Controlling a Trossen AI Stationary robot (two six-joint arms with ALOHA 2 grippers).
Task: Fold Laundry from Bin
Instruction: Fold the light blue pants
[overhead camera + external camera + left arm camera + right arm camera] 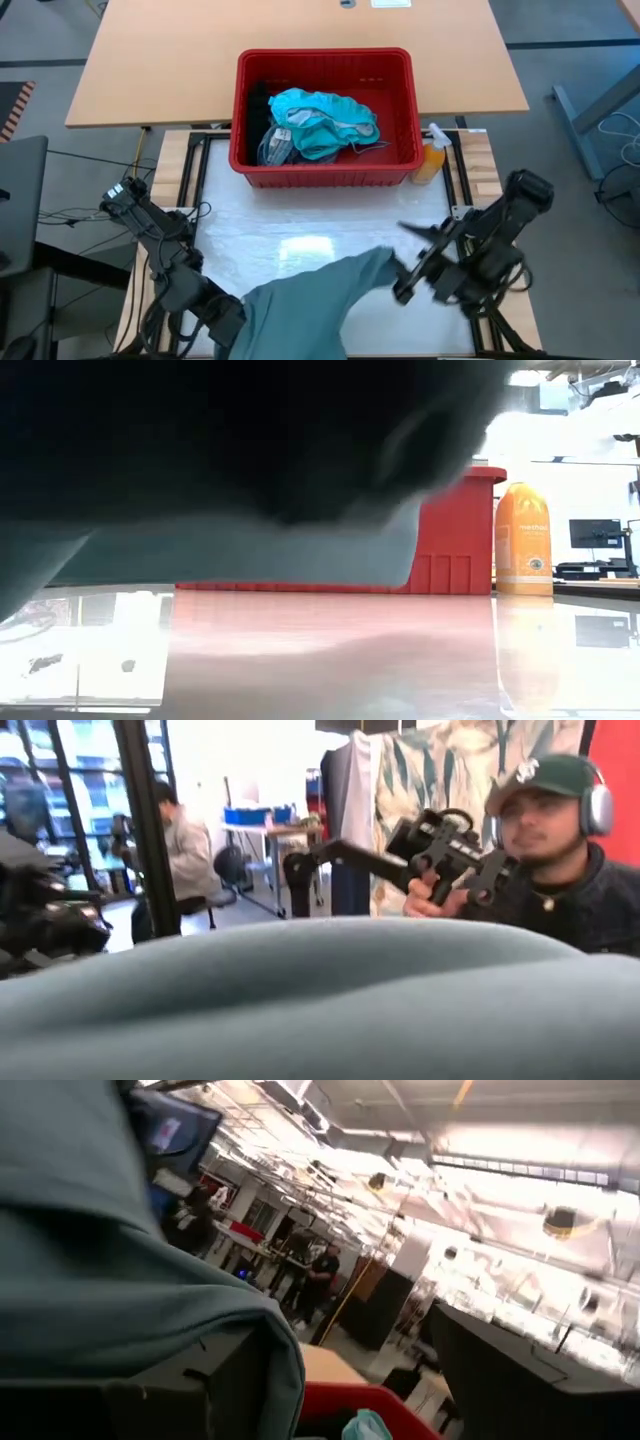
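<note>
The red bin (325, 170) stands at the table's far middle and holds teal garments (325, 122) and a black one (258, 105). A dull grey-green garment (300, 305) is raised over the table's near middle; in the low view it (250, 550) hangs close before the camera. My left gripper (222, 312) is at the garment's left end, its fingers buried in the cloth (320, 1000). My right gripper (402, 262) stands open at the garment's right tip (383, 260), which reaches in between its two fingers. My left gripper is shut on the grey-green garment at its left end, but the cloth itself covers the fingers, so the part and the kind of hold do not show. The garment is lifted there and spreads toward the table's right. My right gripper: cloth (130, 1310) lies beside its finger, but I cannot tell whether it touches.
An orange spray bottle (432, 160) stands at the bin's right near corner, also in the low view (523, 540). Bare glossy table (300, 225) lies between bin and garment. A person with a hand-held device shows beyond the table (545, 840).
</note>
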